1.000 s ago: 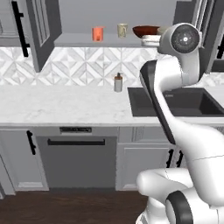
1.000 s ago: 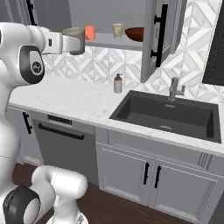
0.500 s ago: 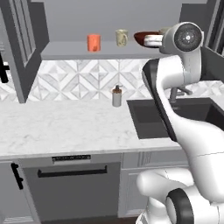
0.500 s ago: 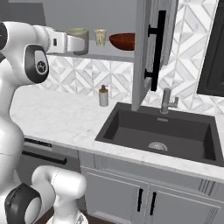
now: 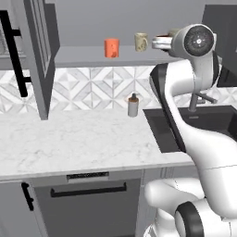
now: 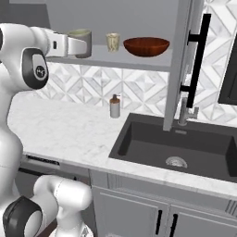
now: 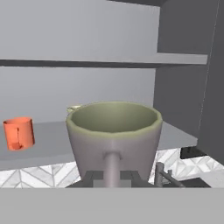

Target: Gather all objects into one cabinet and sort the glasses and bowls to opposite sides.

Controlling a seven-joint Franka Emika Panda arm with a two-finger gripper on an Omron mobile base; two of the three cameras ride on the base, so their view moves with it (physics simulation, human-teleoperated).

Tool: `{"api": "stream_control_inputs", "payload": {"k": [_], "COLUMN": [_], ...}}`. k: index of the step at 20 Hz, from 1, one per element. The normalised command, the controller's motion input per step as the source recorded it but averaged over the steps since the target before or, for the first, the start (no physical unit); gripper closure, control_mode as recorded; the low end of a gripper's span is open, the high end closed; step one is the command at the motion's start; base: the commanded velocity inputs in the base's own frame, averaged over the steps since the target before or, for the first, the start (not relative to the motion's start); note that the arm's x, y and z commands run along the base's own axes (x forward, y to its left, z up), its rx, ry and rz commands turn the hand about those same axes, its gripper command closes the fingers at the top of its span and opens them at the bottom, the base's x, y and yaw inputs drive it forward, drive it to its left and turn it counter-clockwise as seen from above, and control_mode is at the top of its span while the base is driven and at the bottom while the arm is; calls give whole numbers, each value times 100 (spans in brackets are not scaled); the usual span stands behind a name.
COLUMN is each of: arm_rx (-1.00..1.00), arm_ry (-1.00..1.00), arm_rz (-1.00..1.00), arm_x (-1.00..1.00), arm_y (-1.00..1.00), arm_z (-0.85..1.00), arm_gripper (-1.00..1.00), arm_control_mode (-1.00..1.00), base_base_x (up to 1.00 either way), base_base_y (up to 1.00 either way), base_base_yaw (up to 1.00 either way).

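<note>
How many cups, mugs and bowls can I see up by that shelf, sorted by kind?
Cups: 0
Mugs: 3, cream mug, orange mug and grey-brown mug in the pincer
Bowls: 1, red-brown bowl
Total: 4

Orange mug [image 5: 111,48], red-brown bowl [image 6: 146,46], grey-brown mug [image 7: 113,139] (olive inside), white-grey diamond-tiled backsplash [image 5: 92,85].

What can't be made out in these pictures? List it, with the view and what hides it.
- Left base view: the red-brown bowl and grey-brown mug are mostly hidden behind the arm.
- Hand view: the grey-brown mug fills the middle, hiding the cream mug and the tool's fingertips.
- Right base view: the orange mug is hidden behind the arm.
</note>
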Motion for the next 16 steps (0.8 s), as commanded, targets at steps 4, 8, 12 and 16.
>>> {"api": "stream_control_inputs", "payload": {"k": [4,8,12,16], "arm_rx": [0,0,0,0], "arm_ry": [0,0,0,0], "arm_rz": [0,0,0,0], "arm_x": [0,0,0,0], "arm_y": [0,0,0,0], "arm_z": [0,0,0,0], "arm_gripper": [100,100,100,100], "arm_control_mode": [100,100,100,100], "base_base_x": [85,0,0,0], "base_base_y": [11,0,0,0], "base_base_yaw": [-16,0,0,0]}}
